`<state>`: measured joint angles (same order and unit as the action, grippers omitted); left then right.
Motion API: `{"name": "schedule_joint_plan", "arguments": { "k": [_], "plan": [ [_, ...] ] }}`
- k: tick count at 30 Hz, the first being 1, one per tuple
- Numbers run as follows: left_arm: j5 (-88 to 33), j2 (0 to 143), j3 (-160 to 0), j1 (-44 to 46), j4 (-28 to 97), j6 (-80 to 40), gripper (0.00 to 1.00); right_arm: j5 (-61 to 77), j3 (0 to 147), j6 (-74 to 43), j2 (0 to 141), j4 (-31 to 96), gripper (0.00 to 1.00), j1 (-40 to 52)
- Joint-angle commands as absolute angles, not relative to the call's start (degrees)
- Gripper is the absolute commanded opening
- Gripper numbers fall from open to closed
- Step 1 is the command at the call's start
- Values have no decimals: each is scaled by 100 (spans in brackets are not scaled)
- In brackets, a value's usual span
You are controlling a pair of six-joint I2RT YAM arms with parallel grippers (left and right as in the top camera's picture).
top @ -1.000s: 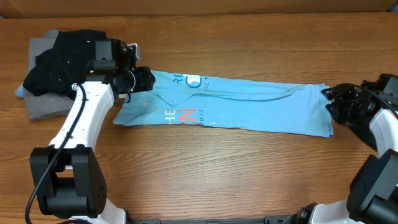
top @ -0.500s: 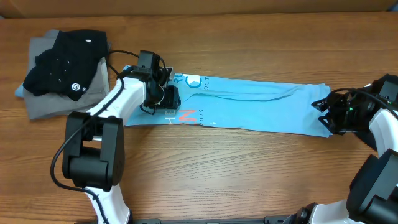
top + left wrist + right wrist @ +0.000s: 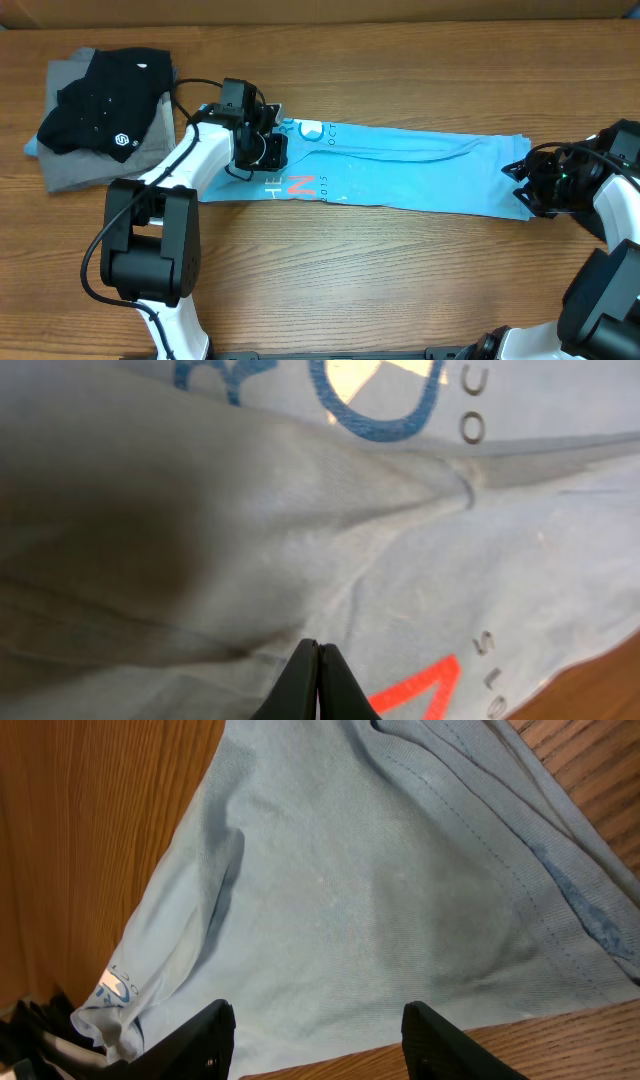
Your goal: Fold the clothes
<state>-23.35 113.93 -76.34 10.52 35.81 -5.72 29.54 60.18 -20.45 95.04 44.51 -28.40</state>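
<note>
Light-blue, short-sleeved cotton T-shirt with white and red lettering [image 3: 400,170] lying as a long narrow band across the wooden surface [image 3: 350,280], lettered end to the left, plain end to the right. Just beyond its left end, a stack of black and grey shirts [image 3: 100,115], not being handled.

Left fingers [image 3: 318,680], parted a second ago at the band's left edge beside that stack, now shifted further onto the lettered end and snapped fully together, tips meeting at a raised crease. Closed above the fabric, pinching nothing yet.

Right fingers [image 3: 205,1035] unchanged: roughly half spread, poised over the plain end, holding nothing.

Judged meaning: neither end yet gripped. No lifting or folding over before gripping both sides; otherwise, risk of dragging the band askew.
</note>
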Motion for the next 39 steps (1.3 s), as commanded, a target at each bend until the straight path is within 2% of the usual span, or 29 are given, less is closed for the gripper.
{"name": "schedule_joint_plan", "arguments": {
  "k": [1,3,5,16,20,21,23,39],
  "plan": [
    [-2257,11354,-7935,1055,3879,-534,18,2893,6147,-1962,9461,4431,57,-2814],
    [-1745,11358,-7935,1055,4045,-534,33,2895,6147,-1964,9461,4434,57,-2814],
    [-1341,11369,-7861,1055,4099,-532,38,2891,6147,-1964,9461,4429,57,-2814],
    [-1326,11773,-7767,1197,3848,-513,39,2766,6147,-1964,9461,4434,57,-2814],
    [-1415,11808,-7769,1299,3743,-532,29,2766,6147,-1964,9461,4449,57,-2814],
    [-1444,11808,-7771,1308,3732,-530,24,2766,6147,-1964,9461,4449,57,-2814],
    [-1463,11806,-7773,1315,3756,-532,5,2766,6147,-1964,9461,4451,57,-2814],
    [-1264,11719,-9131,1328,5116,-694,4,2766,6147,-1964,9461,4475,57,-2814]
  ]
}}
